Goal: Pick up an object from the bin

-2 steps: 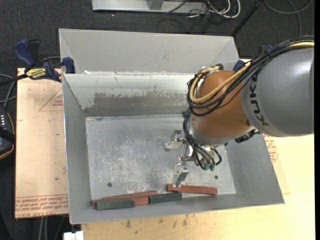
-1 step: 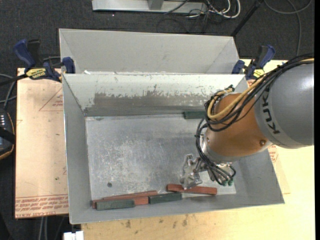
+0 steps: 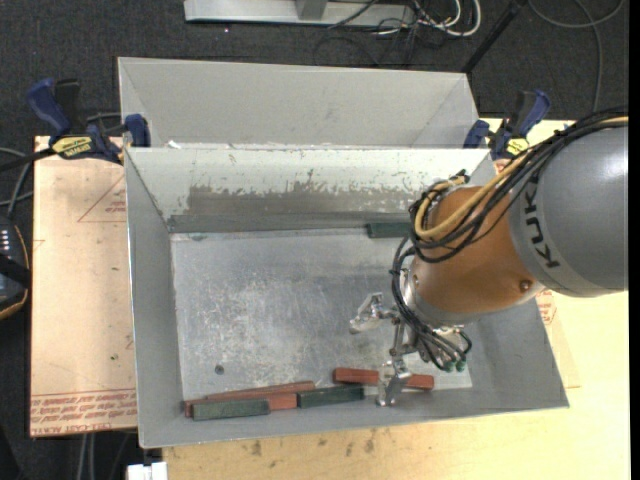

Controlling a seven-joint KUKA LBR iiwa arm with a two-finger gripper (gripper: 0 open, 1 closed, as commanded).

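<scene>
My gripper [image 3: 380, 352] hangs low over the bin's front right floor, its two metal fingers spread wide apart with bare floor between them. The nearer fingertip [image 3: 388, 388] sits on or just over a short red-brown bar [image 3: 356, 376] lying flat near the front wall. The far fingertip [image 3: 368, 315] stands over bare floor. A dark green bar [image 3: 330, 397] lies just left of the red-brown one, along the front wall.
A dark green bar, with red-brown bars behind it and at its right [image 3: 242, 404], lies along the front wall at the left. Another dark green bar [image 3: 388, 230] rests against the back wall. The arm's orange cover and cables overhang the bin's right side.
</scene>
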